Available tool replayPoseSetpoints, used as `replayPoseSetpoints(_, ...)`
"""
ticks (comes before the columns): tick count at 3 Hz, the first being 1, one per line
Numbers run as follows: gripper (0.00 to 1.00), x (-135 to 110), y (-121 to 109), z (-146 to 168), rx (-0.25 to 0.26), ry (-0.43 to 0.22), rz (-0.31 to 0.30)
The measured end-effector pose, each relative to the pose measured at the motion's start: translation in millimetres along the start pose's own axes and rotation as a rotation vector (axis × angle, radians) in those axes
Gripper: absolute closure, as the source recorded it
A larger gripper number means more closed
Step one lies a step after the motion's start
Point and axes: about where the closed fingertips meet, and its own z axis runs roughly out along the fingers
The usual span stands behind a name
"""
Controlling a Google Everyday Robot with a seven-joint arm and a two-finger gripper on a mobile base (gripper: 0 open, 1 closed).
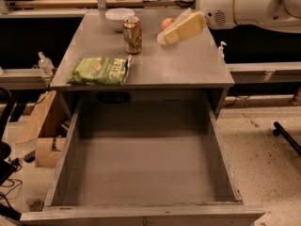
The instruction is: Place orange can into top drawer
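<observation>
Our tool (165, 36) hangs at three o'clock of the orange can (132, 34), poised for a grasp; its spread we cannot tell. The top drawer (141, 173) stands open.

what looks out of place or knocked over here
Nothing stands out. The orange can stands upright on the cabinet top, the chip bag lies flat near its front edge, the top drawer is pulled open, and the gripper hovers beside the can.
</observation>
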Motion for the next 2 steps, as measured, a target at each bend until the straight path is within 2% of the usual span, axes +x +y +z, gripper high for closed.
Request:
replayPoseSetpoints(1, 0.00, 4.5, -6.7, 16.2, 0.003, -0.033, 0.042)
replayPoseSetpoints(2, 0.00, 18.6, -33.8, 54.7, 0.030, -0.073, 0.119)
